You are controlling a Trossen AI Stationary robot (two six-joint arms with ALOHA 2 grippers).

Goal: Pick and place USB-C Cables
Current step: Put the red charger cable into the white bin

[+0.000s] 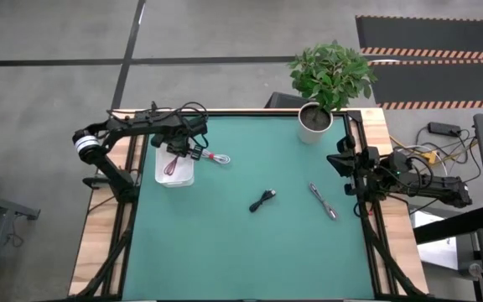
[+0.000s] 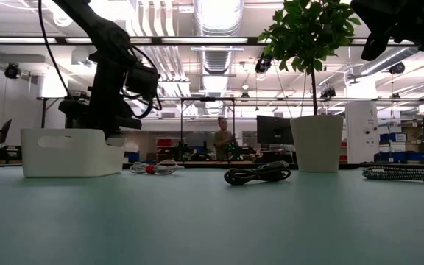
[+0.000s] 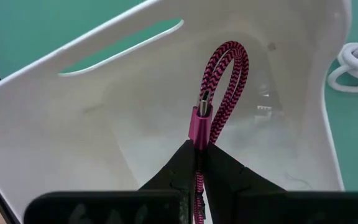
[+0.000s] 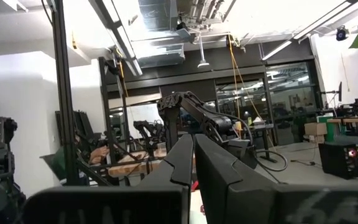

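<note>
My left gripper (image 3: 197, 148) reaches down into the white tray (image 1: 183, 178) at the table's far left and is shut on the red braided cable (image 3: 225, 74). The white cable with a red tie (image 1: 217, 158) lies on the green mat just right of the tray. The black cable (image 1: 262, 200) lies on the mat near the table's middle, and the grey cable (image 1: 323, 201) lies to its right. My right gripper (image 4: 193, 140) is shut and hovers raised at the table's right edge (image 1: 343, 164), touching nothing. My left gripper pinches the red cable between its two fingertips (image 3: 182, 158) at the metal plug (image 3: 199, 127) and the strand beside it. The fingers come from above, pointing down into the tray. The cable's loop (image 3: 232, 53) sticks out past the fingertips toward the tray floor; whether it touches, I cannot tell.
A potted plant in a white pot (image 1: 315, 120) stands at the far right corner of the mat. The tray has a slot handle in its wall (image 3: 123, 46). Wooden boards edge the mat (image 1: 250, 243) on the left and right. A person stands far off in the room (image 2: 221, 140).
</note>
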